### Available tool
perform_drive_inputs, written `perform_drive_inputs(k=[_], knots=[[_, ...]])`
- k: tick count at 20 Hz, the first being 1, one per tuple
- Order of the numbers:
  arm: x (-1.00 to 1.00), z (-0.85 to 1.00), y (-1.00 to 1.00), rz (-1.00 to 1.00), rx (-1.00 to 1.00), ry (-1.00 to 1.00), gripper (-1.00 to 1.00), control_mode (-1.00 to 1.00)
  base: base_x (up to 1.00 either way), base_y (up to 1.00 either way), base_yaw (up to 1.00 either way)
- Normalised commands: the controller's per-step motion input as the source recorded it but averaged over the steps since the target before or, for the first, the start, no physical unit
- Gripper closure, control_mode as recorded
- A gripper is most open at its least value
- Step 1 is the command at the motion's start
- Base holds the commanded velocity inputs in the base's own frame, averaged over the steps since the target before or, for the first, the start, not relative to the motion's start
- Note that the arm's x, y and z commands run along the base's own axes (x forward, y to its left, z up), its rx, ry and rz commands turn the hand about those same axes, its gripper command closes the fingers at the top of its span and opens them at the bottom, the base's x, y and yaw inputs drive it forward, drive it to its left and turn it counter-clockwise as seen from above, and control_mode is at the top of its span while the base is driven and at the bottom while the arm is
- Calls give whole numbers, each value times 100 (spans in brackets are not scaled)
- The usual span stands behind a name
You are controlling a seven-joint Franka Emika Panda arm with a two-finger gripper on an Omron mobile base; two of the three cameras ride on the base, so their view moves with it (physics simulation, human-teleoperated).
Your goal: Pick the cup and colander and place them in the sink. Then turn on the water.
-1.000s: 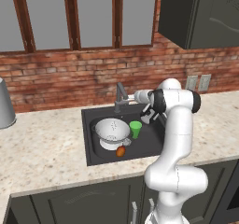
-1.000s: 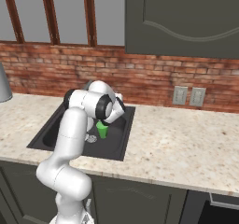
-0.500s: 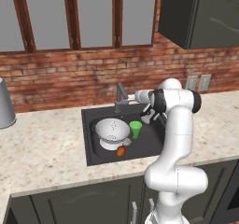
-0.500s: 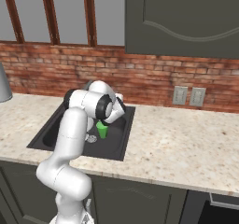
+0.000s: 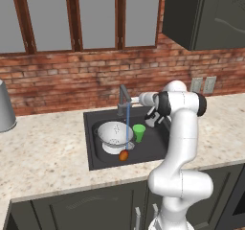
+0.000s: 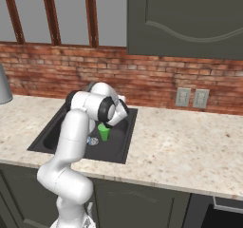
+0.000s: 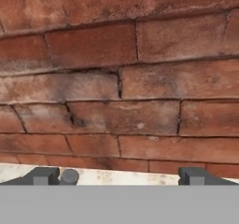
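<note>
I see a red brick wall (image 5: 72, 80) running behind a speckled stone surface (image 5: 43, 152), with windows (image 5: 72, 16) above it and dark cupboards (image 6: 190, 18) hanging to one side. Two wall sockets (image 6: 191, 98) sit on the brick. A large grey metal cylinder (image 5: 5, 107) stands on the surface far off to the left.

Set into the surface is the dark sink (image 5: 95, 159), and my white arm (image 5: 179, 143) bends over its right side. The colander (image 5: 115, 137) rests inside the sink, towards the left. The faucet (image 5: 123, 98) rises at the back rim, and a thin blue stream of water (image 5: 128, 121) falls from its spout down past the colander's right edge. The green cup (image 5: 139, 132) stands upright in the sink just beside the colander, on its right. A small orange thing (image 5: 124, 155) lies in front of the colander; I cannot tell what it is.

My tool (image 7: 120, 175) is spread wide and holds nothing, its fingertips (image 7: 193, 175) pointing at the brick just above the surface's back edge.
</note>
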Motion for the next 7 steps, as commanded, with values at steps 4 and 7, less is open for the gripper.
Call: perform_drive_inputs(k=[4,7], knots=[[-1,0,-68,4,1,0,-100,-100,0,0,0],[-2,0,-67,5,1,0,-100,-100,0,0,0]])
